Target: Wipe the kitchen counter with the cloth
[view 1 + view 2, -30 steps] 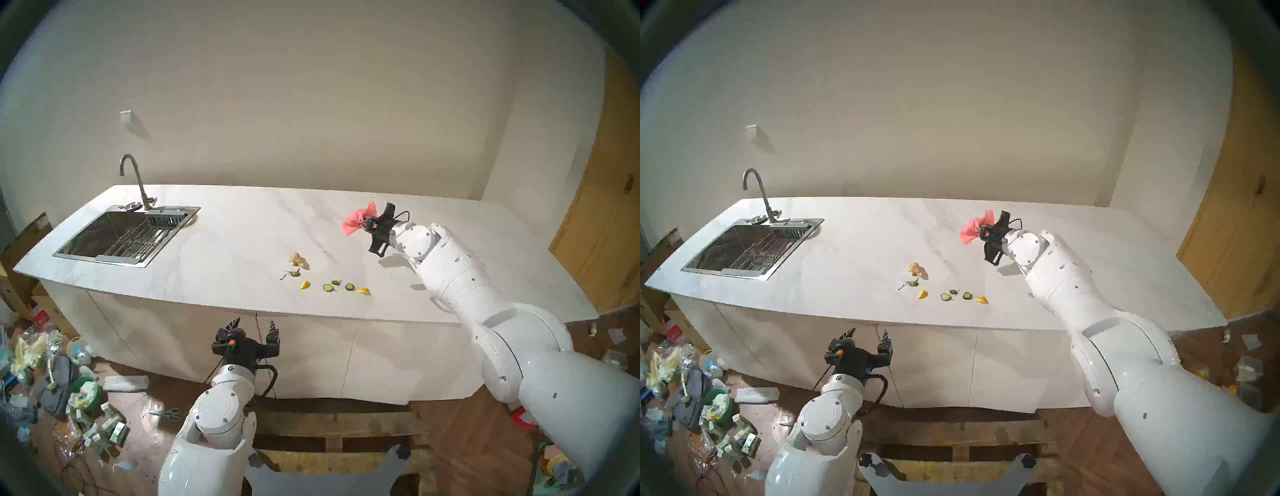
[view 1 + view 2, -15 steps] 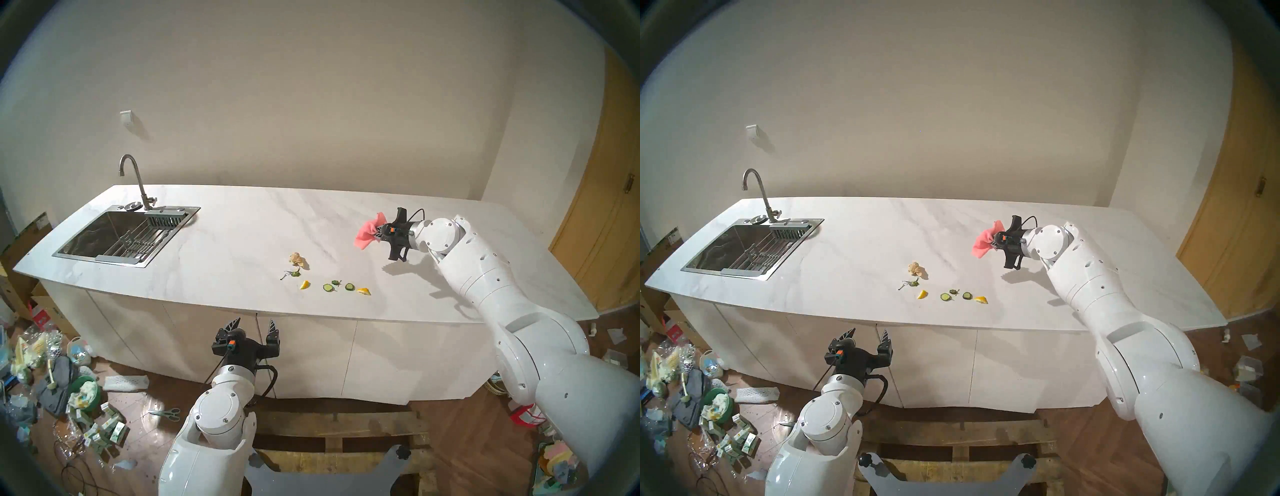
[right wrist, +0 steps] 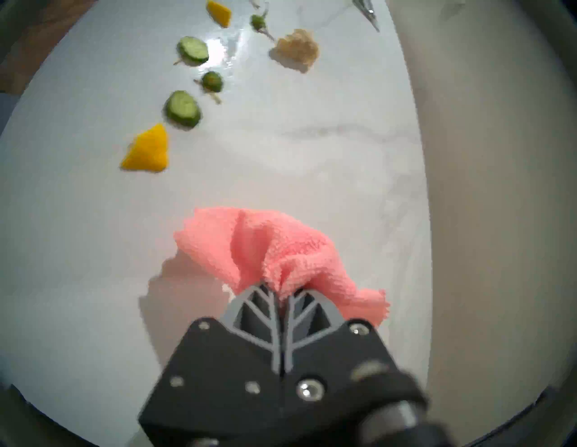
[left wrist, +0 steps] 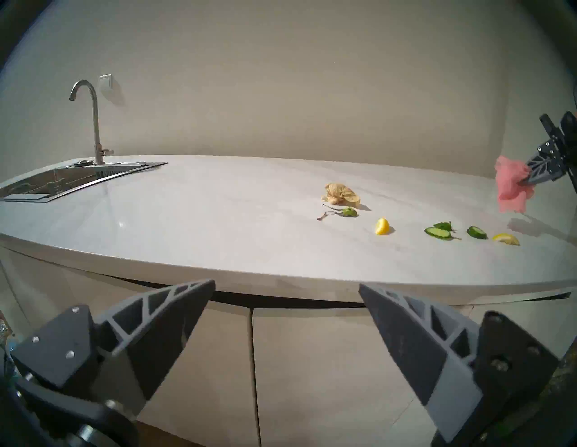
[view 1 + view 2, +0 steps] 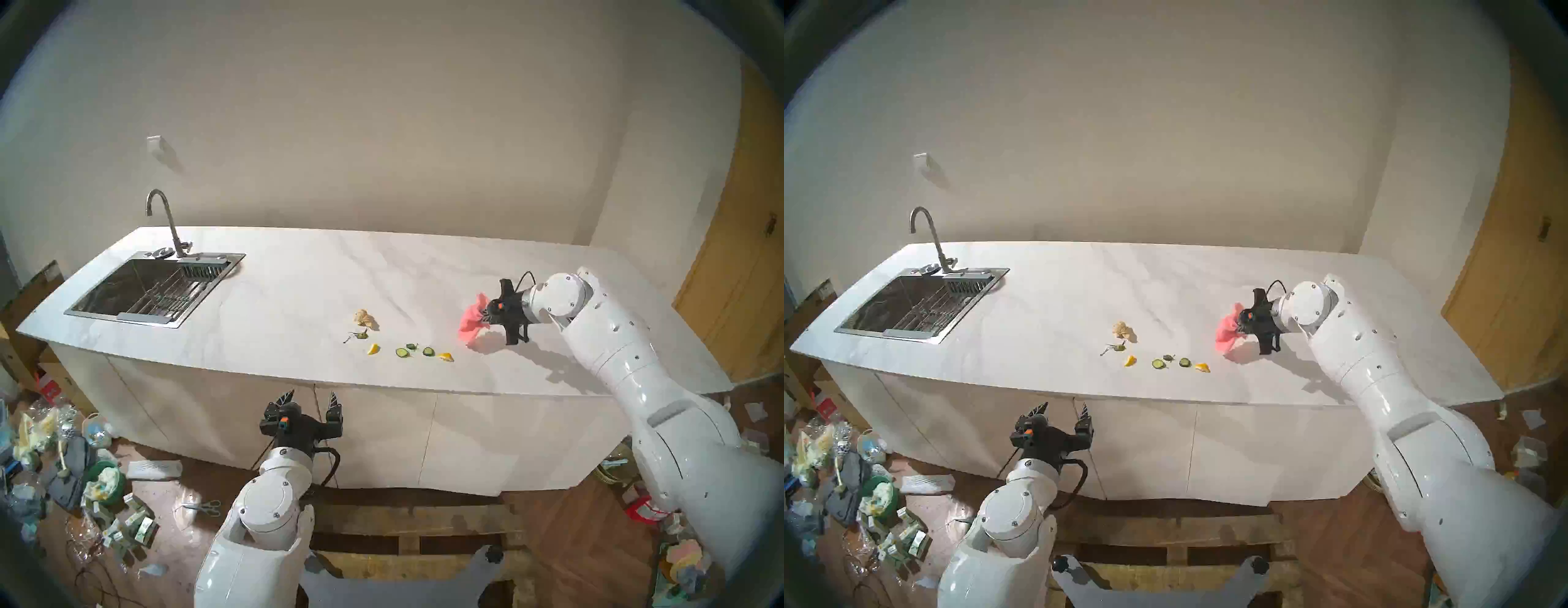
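The salmon-pink cloth (image 5: 471, 319) (image 5: 1228, 332) (image 4: 510, 186) (image 3: 265, 246) hangs bunched from my right gripper (image 5: 483, 316) (image 5: 1240, 327) (image 4: 527, 181) (image 3: 281, 292), which is shut on it just above the right part of the white marble kitchen counter (image 5: 275, 305) (image 5: 1038, 314) (image 4: 218, 218) (image 3: 312, 156). The cloth's lower corner is near the surface; whether it touches cannot be told. My left gripper (image 5: 312, 397) (image 5: 1062, 409) (image 4: 287, 288) stands open and empty in front of the cabinet fronts, below the counter's front edge.
Left of the cloth lie food scraps: a beige wad (image 5: 365, 318) (image 3: 296, 46), a green stem (image 5: 359, 335), lemon wedges (image 5: 373, 349) (image 5: 445, 356) (image 3: 146, 151) and cucumber slices (image 5: 402, 352) (image 3: 182, 107). The steel sink (image 5: 148, 288) and faucet (image 5: 165, 220) are far left. Rubbish litters the floor.
My right arm has swung the held cloth rightward and toward the front of the counter, lower over the surface, now close to the right lemon wedge. The left arm has not moved.
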